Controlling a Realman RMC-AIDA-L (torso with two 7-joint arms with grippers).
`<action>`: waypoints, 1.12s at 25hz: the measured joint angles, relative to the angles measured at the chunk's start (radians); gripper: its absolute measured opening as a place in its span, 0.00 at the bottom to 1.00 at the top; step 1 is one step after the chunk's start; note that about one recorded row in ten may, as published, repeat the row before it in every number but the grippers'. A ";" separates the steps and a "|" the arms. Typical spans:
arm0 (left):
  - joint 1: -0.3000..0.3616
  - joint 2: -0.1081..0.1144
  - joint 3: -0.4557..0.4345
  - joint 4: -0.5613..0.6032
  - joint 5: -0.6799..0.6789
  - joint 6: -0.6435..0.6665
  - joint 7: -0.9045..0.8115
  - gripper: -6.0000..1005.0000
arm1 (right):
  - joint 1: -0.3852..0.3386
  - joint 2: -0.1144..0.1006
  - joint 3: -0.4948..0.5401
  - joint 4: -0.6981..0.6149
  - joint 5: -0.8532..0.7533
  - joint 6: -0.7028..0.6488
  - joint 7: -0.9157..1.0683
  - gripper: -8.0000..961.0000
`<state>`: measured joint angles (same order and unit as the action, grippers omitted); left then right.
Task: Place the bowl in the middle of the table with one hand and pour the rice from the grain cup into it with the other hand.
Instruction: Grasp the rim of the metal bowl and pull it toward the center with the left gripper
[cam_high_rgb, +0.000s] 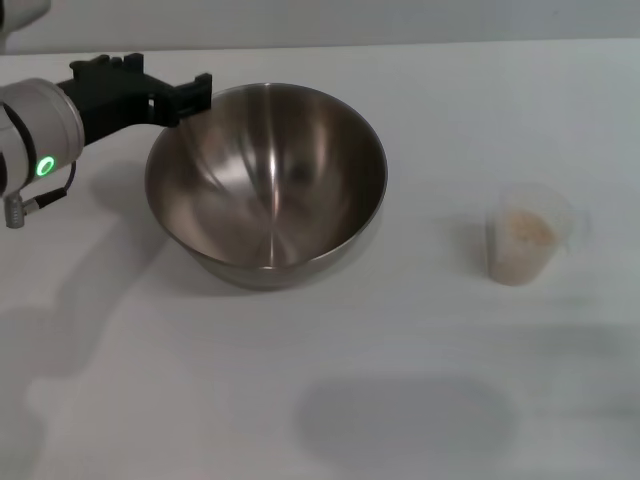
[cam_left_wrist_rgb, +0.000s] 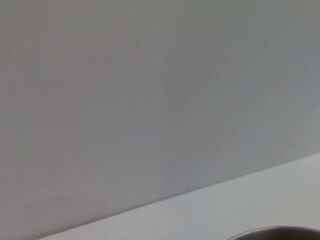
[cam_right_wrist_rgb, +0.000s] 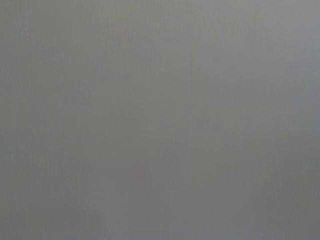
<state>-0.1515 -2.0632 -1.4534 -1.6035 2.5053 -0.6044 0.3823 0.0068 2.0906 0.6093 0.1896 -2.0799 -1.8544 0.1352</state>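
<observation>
A: Where is the left gripper (cam_high_rgb: 196, 97)?
B: At the far left rim of the bowl (cam_high_rgb: 268, 180), its black tip touching or just at the edge. Whether it grips the rim, I cannot tell.
A: And the bowl itself?
B: Upright on the table (cam_high_rgb: 400, 400), left of centre, with nothing inside.
A: The cup (cam_high_rgb: 527, 238)?
B: Upright, well apart to the bowl's right, with the rice (cam_high_rgb: 527, 231) inside it. No right gripper shows.
</observation>
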 joint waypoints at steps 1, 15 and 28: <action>-0.004 0.000 0.000 0.008 0.000 -0.002 0.000 0.82 | 0.000 0.000 0.000 0.000 0.000 0.000 0.000 0.84; -0.061 -0.003 -0.003 0.164 0.000 -0.009 0.011 0.82 | -0.002 0.000 -0.002 -0.001 0.000 0.000 0.000 0.83; -0.087 -0.002 -0.005 0.222 0.002 -0.011 0.012 0.82 | 0.002 -0.001 -0.002 -0.001 0.000 0.000 0.000 0.84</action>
<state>-0.2390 -2.0655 -1.4583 -1.3811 2.5071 -0.6155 0.3943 0.0090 2.0894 0.6075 0.1887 -2.0800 -1.8546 0.1353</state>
